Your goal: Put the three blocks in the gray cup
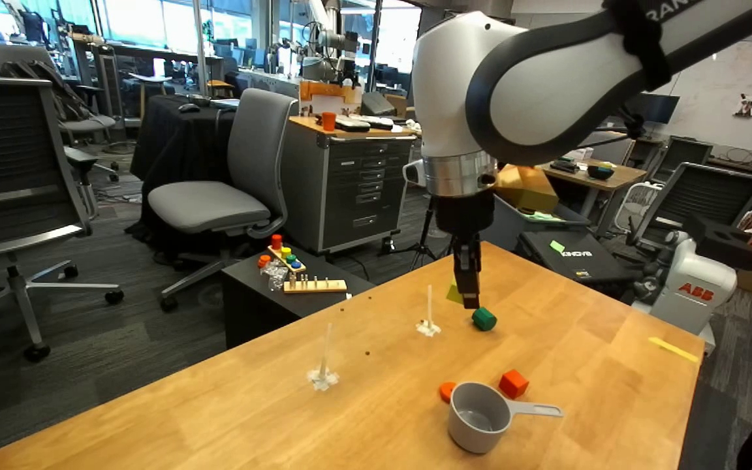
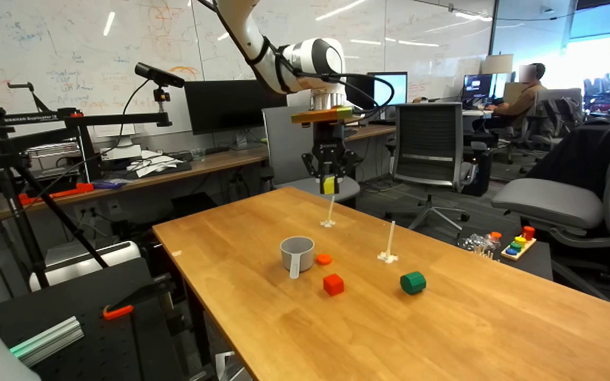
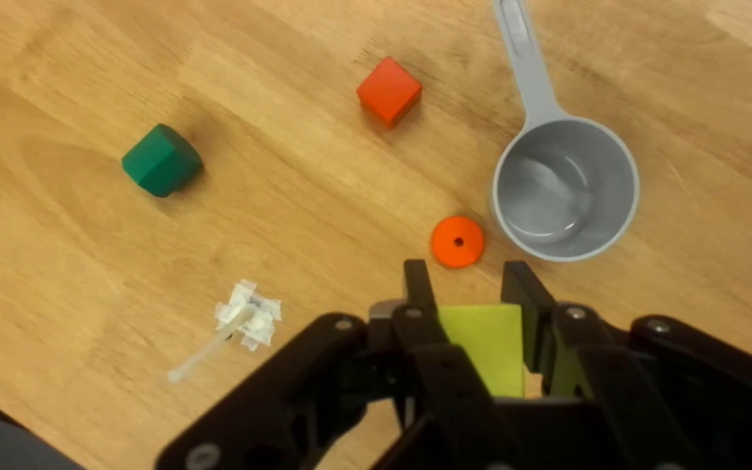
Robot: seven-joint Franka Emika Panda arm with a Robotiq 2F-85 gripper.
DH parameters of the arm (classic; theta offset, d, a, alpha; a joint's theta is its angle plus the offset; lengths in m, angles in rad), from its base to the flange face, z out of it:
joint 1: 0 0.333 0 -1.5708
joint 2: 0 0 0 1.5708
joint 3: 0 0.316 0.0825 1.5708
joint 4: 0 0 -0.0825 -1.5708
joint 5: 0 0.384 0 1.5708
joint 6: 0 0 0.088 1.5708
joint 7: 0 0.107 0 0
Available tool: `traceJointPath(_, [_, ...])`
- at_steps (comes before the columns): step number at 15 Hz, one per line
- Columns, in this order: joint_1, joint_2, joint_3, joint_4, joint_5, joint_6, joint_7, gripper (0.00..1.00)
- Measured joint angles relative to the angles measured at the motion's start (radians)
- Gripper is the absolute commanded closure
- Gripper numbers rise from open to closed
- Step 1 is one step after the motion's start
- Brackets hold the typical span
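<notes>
The yellow block (image 3: 484, 346) is pinched in my gripper (image 2: 329, 187) above the wooden table (image 2: 374, 317), where the red-orange cube (image 3: 389, 91), green faceted block (image 3: 162, 161) and gray measuring cup (image 3: 565, 192) stand; I judge this is carrying step, next I should centre over the cup, then release

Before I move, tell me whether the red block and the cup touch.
Apart. The wrist view looks down on both and shows a plain strip of tabletop between the red block and the cup.
</notes>
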Motion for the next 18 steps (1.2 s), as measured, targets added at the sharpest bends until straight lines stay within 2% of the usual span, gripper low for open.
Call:
traceJointPath(6, [0.015, 0.000, 0.000, -0.106, -0.002, 0.001, 0.000, 0.92])
traceJointPath(15, [0.023, -0.001, 0.023, -0.176, -0.004, 0.001, -0.002, 0.92])
traceJointPath(16, [0.025, -0.001, 0.026, -0.182, -0.004, 0.001, -0.002, 0.43])
traceJointPath(17, [0.027, -0.001, 0.028, -0.186, -0.004, 0.001, -0.002, 0.42])
traceJointPath(18, [0.030, -0.001, 0.029, -0.190, -0.004, 0.001, -0.002, 0.36])
